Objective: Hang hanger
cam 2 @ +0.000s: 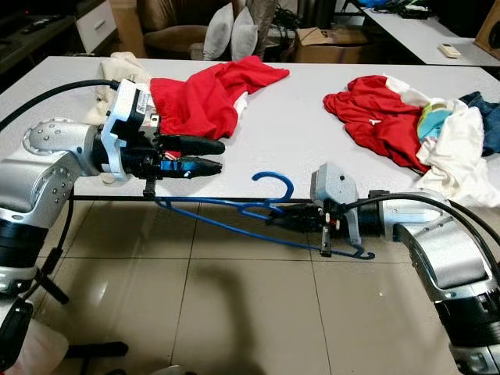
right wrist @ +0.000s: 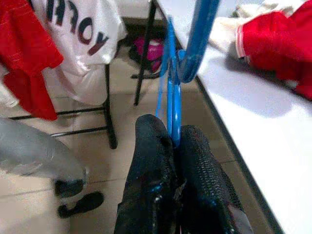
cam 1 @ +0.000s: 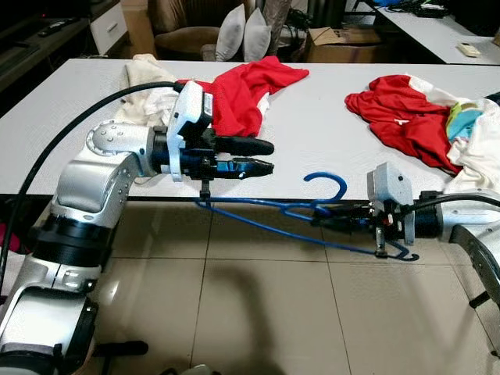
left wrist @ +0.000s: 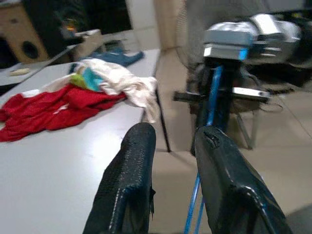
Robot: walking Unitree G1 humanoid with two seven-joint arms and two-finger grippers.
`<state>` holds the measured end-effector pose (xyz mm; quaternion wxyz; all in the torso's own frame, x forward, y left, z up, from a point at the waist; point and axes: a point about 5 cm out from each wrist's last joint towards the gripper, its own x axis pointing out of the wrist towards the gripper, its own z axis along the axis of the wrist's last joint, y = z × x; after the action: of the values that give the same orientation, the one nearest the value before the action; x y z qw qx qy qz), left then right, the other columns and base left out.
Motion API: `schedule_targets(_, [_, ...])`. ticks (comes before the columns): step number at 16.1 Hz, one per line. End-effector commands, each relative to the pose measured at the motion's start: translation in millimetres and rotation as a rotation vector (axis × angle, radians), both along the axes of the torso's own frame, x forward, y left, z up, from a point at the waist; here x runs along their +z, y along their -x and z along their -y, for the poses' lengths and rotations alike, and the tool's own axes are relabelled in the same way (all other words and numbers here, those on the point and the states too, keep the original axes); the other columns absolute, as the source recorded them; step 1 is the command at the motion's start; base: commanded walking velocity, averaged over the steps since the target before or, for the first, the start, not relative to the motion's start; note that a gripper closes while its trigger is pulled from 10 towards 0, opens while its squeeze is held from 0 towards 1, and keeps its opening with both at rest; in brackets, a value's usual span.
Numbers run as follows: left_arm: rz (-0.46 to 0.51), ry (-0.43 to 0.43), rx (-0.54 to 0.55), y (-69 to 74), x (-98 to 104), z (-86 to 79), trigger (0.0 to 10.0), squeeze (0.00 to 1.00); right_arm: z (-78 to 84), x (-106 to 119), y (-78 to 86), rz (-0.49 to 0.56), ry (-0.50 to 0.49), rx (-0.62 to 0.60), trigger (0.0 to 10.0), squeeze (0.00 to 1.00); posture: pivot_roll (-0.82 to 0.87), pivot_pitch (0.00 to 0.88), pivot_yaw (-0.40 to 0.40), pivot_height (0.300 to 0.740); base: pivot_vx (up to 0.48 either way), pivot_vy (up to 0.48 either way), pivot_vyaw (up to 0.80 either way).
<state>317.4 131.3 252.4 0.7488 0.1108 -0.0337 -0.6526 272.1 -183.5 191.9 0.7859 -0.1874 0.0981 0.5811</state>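
Blue wire hanger (cam 1: 281,212) hangs level in front of the tabletop (cam 1: 312,133) edge, over tiled floor; its far shoulder shows just below the left tool (cam 1: 264,156). Right tool (right wrist: 176,146) is clamped on the wire beside the hook. Left tool's fingers stand parted, gripping nothing.

Bright blue hanger (cam 1: 301,209), pinched between the right gripper's (cam 1: 326,222) black fingers (right wrist: 155,161). The left gripper (cam 1: 266,156) is black too, on a silver arm (cam 1: 105,168). On the white table (cam 1: 320,133), a red shirt (cam 1: 242,90) at the far edge, cream cloth (cam 1: 144,78) at the far left corner, and a red, white and teal heap (cam 1: 437,125) at the right edge. Beige tiled floor (cam 1: 266,312).
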Motion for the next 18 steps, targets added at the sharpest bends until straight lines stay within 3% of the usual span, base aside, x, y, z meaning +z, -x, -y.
schedule_targets(1, [0.006,0.045,0.092,-2.2,0.6,-8.0,10.0,0.0,-0.6,0.4,3.2,0.019,-0.024,-0.043,0.0,0.0,-0.15,0.0,0.063,0.74,0.0,0.0,0.0])
schedule_targets(2, [-0.004,0.069,0.183,-4.1,-6.2,-15.1,10.0,0.0,-0.1,-5.0,5.6,0.021,-0.036,-0.107,0.0,0.0,-0.17,0.0,0.069,0.74,0.0,0.0,0.0])
schedule_targets(3, [-0.061,0.065,0.358,-3.3,-33.1,-26.3,10.0,0.0,-1.3,-15.9,10.8,0.005,-0.092,-0.267,0.0,0.0,-0.19,0.0,0.074,0.74,0.0,0.0,0.0])
schedule_targets(6, [-0.108,0.08,0.701,12.8,-98.3,-31.4,10.0,0.0,-11.6,-39.7,29.9,0.038,-0.232,-0.609,0.0,0.0,-0.2,0.0,0.055,0.74,0.0,0.0,0.0])
schedule_targets(7, [-0.099,0.098,0.765,14.0,-102.3,-30.7,10.0,0.0,-11.1,-43.3,32.2,0.036,-0.245,-0.663,0.0,0.0,-0.19,0.0,0.035,0.74,0.0,0.0,0.0])
schedule_targets(8, [-0.12,0.127,0.824,14.8,-105.9,-30.6,10.0,0.0,-10.6,-46.5,33.2,0.037,-0.259,-0.726,0.7,0.0,-0.19,0.0,0.035,0.74,0.0,0.0,0.0])
schedule_targets(9, [-0.129,0.132,0.863,16.8,-110.3,-29.8,10.0,0.0,-7.9,-50.3,32.9,0.04,-0.26,-0.808,10.0,0.0,-0.18,0.0,0.013,0.74,0.0,-0.281,0.0])
schedule_targets(10, [-0.135,0.122,0.889,20.2,-115.6,-28.2,10.0,0.0,-8.8,-52.2,32.2,0.026,-0.307,-0.848,10.0,0.0,-0.18,0.0,0.009,0.74,0.0,-0.412,0.0])
schedule_targets(13, [-0.18,0.143,0.976,27.4,-127.9,-22.4,10.0,0.0,-6.0,-54.3,29.4,0.083,-0.302,-0.994,10.0,0.0,-0.2,0.0,0.007,0.74,0.0,-0.463,0.0])
schedule_targets(15, [-0.18,0.157,1.029,30.8,-135.0,-11.9,10.0,0.0,8.7,-63.0,41.3,0.088,-0.257,-1.208,10.0,0.0,-0.23,0.0,0.026,0.74,0.0,-0.48,0.0])
schedule_targets(18, [-0.175,0.154,1.03,33.9,-132.5,-9.2,10.0,0.0,3.6,-61.2,43.2,0.093,-0.276,-1.148,10.0,0.0,-0.2,0.0,0.014,0.74,0.0,-0.48,0.0])
